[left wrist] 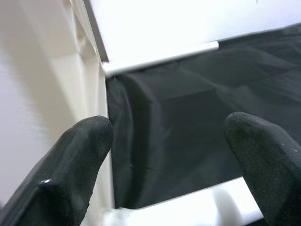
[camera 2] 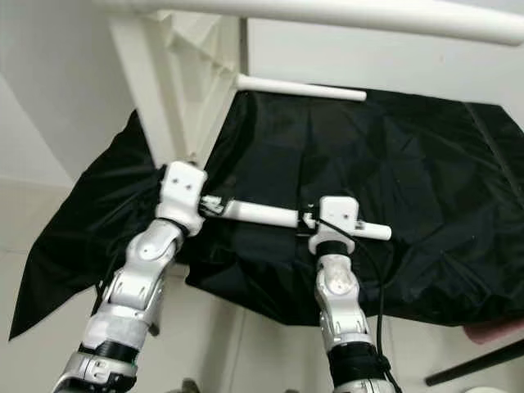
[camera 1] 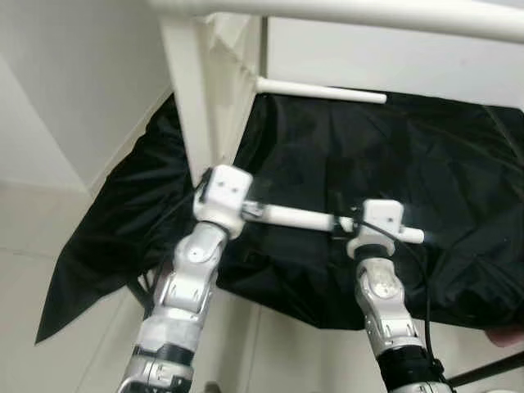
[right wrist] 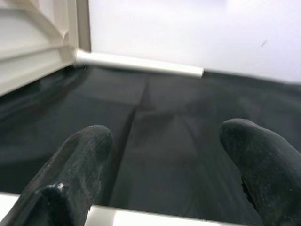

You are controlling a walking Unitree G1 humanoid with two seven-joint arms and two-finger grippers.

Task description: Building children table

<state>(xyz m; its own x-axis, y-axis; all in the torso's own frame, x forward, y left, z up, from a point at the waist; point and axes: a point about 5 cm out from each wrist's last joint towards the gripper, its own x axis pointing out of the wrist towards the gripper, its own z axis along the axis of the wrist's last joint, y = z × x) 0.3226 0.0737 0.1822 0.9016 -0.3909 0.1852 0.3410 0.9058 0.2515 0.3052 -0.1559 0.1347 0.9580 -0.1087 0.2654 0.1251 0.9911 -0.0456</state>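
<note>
Both grippers sit nearest to us, side by side over the near part of a black cloth (camera 1: 385, 155). From the head views we see only their white wrist housings, with a white rod (camera 1: 299, 218) lying crosswise just beyond them. Our left gripper (left wrist: 169, 155) shows its fingers spread wide, the rounded matte black fingertips (left wrist: 84, 146) apart with dark fabric between them; the rod runs pale and blurred across the gap near the finger bases. Our right gripper (right wrist: 167, 155) is likewise splayed, its soft-looking pads (right wrist: 82, 155) well apart, the rod a pale strip low in that picture. Whether either finger pair touches the rod we cannot tell.

That cloth is thin, slightly glossy and creased, draped over a low surface and spilling onto the pale tiled floor (camera 1: 33, 246) at its left corner. At the cloth's left edge stands the children's table frame (camera 1: 205, 90), cream-white, with a flat tabletop standing on its edge and ribbed bracing. Farther on, a second white rod (camera 1: 323, 90) juts from the frame along the cloth's far edge. A thick white bar (camera 1: 368, 15) crosses overhead, cut off by the picture's edges.
</note>
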